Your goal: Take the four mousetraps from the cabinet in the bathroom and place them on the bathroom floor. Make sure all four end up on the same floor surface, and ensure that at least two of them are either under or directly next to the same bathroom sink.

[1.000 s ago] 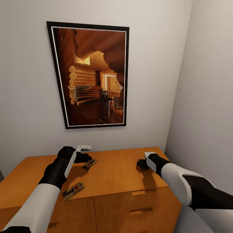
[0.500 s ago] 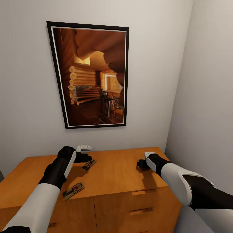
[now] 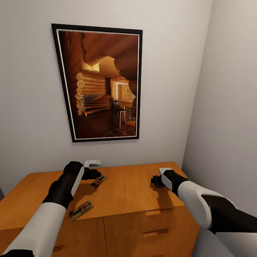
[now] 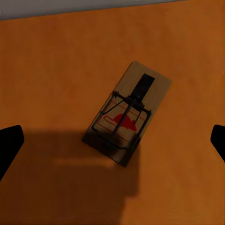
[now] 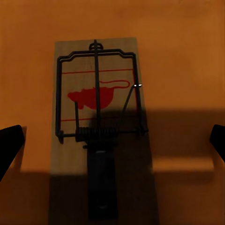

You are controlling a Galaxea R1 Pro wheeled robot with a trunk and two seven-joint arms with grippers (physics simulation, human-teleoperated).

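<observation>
Head view: both arms extended over the cabinet [image 3: 125,194] top. Left end effector [image 3: 93,174] hovering just beside a mousetrap [image 3: 99,181]; second mousetrap [image 3: 81,210] lying nearer the front edge, apart from either arm. Right end effector [image 3: 155,180] low over the top's right side; trap beneath it hidden here. Finger spread cannot be told from this angle.

Left wrist view: far mousetrap [image 4: 127,112] lying flat, centred between widely spread fingertips [image 4: 9,143], long axis set diagonally to the finger line. Nothing pinched.

Right wrist view: third mousetrap [image 5: 97,121] flat on the wood, directly below, long axis square to the line between the spread fingertips [image 5: 10,140]. Judged ready for straight descent; left likely needing wrist rotation first.
</observation>
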